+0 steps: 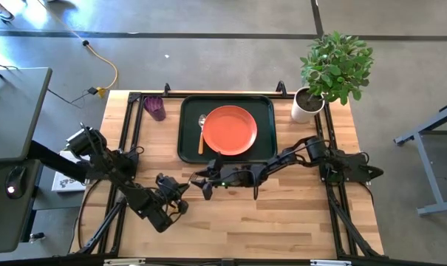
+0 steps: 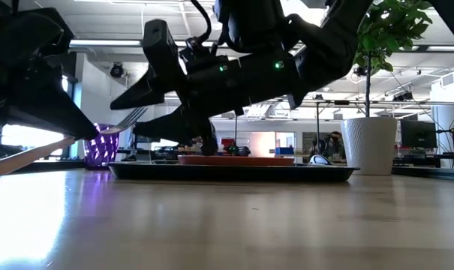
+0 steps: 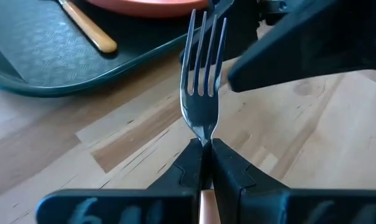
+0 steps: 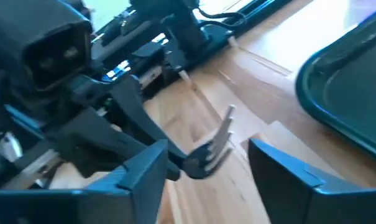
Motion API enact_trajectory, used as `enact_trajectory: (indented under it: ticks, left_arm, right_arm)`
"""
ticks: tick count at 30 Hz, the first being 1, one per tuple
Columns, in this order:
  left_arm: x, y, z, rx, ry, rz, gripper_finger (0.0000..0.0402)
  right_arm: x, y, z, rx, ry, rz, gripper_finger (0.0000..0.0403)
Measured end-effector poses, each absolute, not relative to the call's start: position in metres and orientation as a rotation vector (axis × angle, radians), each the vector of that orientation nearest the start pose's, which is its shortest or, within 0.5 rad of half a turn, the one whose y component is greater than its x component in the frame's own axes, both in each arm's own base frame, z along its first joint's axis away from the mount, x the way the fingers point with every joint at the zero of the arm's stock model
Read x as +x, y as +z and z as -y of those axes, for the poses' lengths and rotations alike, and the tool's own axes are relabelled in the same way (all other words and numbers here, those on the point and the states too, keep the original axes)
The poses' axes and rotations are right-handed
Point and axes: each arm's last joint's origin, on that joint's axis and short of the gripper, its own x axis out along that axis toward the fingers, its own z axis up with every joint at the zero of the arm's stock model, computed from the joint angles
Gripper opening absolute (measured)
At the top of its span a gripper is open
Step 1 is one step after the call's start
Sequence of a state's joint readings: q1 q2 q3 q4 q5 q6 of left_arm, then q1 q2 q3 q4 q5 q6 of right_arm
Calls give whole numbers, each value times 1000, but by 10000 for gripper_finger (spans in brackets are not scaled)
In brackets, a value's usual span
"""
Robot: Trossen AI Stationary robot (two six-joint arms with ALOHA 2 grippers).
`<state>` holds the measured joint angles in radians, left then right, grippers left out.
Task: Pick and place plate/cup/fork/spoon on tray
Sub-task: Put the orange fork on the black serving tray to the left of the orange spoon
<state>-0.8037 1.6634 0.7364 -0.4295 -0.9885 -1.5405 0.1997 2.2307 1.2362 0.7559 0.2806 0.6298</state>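
Observation:
My left gripper (image 1: 183, 193) is shut on the fork (image 3: 203, 68), which has silver tines and an orange handle, above the table in front of the tray (image 1: 188, 122). My right gripper (image 4: 207, 155) is open. Its fingers stand on either side of the fork's tines (image 4: 224, 132); I cannot tell whether they touch. The coral plate (image 1: 229, 130) lies on the tray, and the spoon (image 1: 202, 133) lies on the tray left of it. The purple cup (image 1: 155, 107) stands on the table left of the tray. My left gripper pinches the fork's metal neck (image 3: 204, 138), just below the tines, between its two fingertips. The fingers lie along the fork. The tines stick out past the fingertips toward the tray, and the orange handle (image 3: 206, 208) runs back between the fingers. The fork is lifted clear of the table.
A white pot with a green plant (image 1: 312, 103) stands at the table's far right corner. Bare wooden table (image 1: 282, 222) lies in front of both grippers. The right half of the tray holds only the plate.

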Motion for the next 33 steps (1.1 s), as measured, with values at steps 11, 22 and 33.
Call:
enact_trajectory:
  ticks: [11, 22, 33]
  left_arm:
    - [202, 129, 176, -398, 595, -472, 31]
    - [187, 179, 173, -350, 486, -406, 131]
    - [177, 206, 154, -267, 601, -194, 154]
  right_arm:
    - [456, 118, -57, 622, -4, -241, 9]
    - [443, 167, -21, 372, -5, -387, 2]
    - [433, 287, 48, 86, -34, -609, 0]
